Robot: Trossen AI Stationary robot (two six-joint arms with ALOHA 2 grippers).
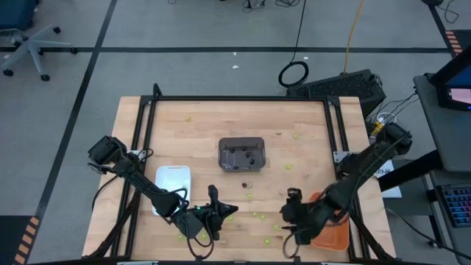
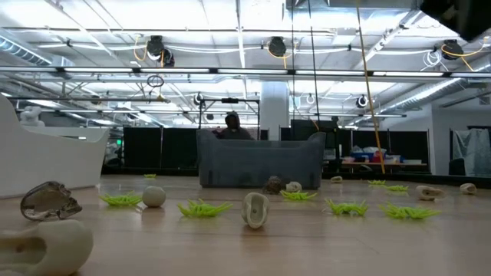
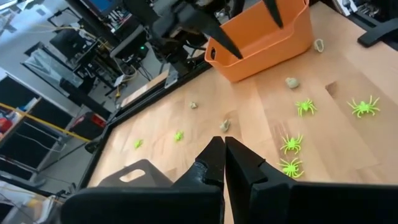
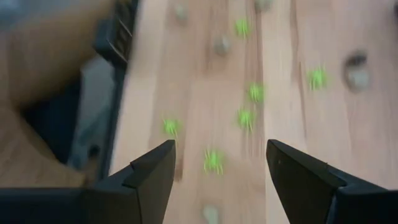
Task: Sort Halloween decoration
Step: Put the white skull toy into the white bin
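Observation:
Lime-green spider trinkets and pale tan pebble-sized ones lie scattered on the wooden table's near half. My left gripper hovers near the front edge, right of the white tray, pointing toward the orange tray; it is shut with nothing between its fingers. My right gripper hangs open just left of the orange tray, tipped downward over several green spiders, touching none.
A dark grey tray stands mid-table, a white tray at the near left and an orange tray at the near right. A few trinkets lie toward the far edge. A black frame rims the table.

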